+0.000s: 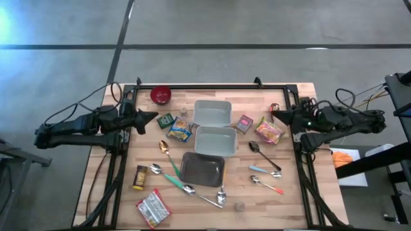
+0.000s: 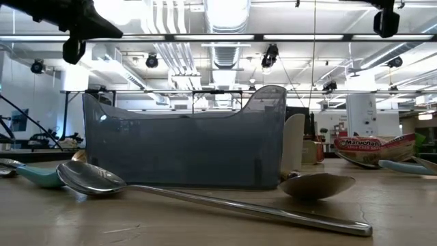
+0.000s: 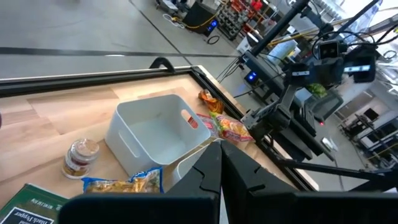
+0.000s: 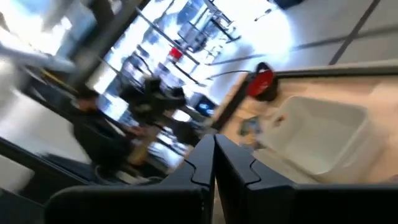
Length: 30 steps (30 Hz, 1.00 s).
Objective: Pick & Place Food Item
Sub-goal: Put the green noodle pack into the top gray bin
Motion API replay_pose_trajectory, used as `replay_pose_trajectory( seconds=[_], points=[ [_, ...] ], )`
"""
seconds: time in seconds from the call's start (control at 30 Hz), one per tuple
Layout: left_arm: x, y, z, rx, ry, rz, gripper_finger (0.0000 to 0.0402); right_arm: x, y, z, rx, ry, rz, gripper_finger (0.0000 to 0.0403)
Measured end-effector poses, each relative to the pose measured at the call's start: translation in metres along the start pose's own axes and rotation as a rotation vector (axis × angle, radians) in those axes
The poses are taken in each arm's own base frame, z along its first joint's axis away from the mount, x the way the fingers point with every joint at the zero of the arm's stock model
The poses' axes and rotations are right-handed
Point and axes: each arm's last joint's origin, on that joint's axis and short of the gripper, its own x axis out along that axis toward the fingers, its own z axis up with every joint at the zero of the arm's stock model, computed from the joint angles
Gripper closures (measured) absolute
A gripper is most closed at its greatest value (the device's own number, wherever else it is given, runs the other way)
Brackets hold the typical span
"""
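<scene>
Food items lie scattered on the wooden table: a yellow snack packet (image 1: 180, 130), a green box (image 1: 166, 120), a small jar (image 1: 184, 111), a pink box (image 1: 244, 123), a pink-and-yellow packet (image 1: 269, 131), a red-and-white packet (image 1: 153, 207) and a brown bottle (image 1: 140, 178). My left gripper (image 1: 151, 118) hangs shut above the table's left edge, pointing at the green box, with nothing in it (image 3: 219, 163). My right gripper (image 1: 275, 115) hangs shut above the right edge, beside the pink-and-yellow packet, also with nothing in it (image 4: 214, 158).
Two white bins (image 1: 212, 113) (image 1: 215, 140) and a dark tray (image 1: 202, 169) stand in the table's middle. A red bowl (image 1: 161, 95) sits at the far left. Several spoons (image 1: 192, 191) lie along the near half. A black frame (image 1: 212, 86) rims the table.
</scene>
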Motion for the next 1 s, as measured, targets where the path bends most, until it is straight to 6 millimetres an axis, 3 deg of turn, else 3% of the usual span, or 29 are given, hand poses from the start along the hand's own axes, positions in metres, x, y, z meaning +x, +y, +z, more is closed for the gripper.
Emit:
replay_pose_trajectory(
  seconds=[0.27, 0.53, 0.73, 1.0],
  points=[
    [0.000, -0.001, -0.001, 0.055, 0.029, -0.037, 0.0397, 0.016, 0.007, -0.015, -0.233, 0.188, 0.090, 0.0394],
    [0.010, -0.002, -0.005, 0.101, 0.077, -0.021, 0.0397, 0.035, 0.016, -0.019, -0.434, 0.204, 0.040, 0.0394],
    [0.013, -0.004, -0.006, 0.103, 0.101, -0.032, 0.0397, 0.044, 0.026, -0.009, -0.442, 0.166, 0.000, 0.0394],
    [0.014, -0.004, -0.006, 0.103, 0.103, -0.031, 0.0389, 0.052, 0.031, -0.012, -0.461, 0.219, 0.024, 0.0389]
  ],
)
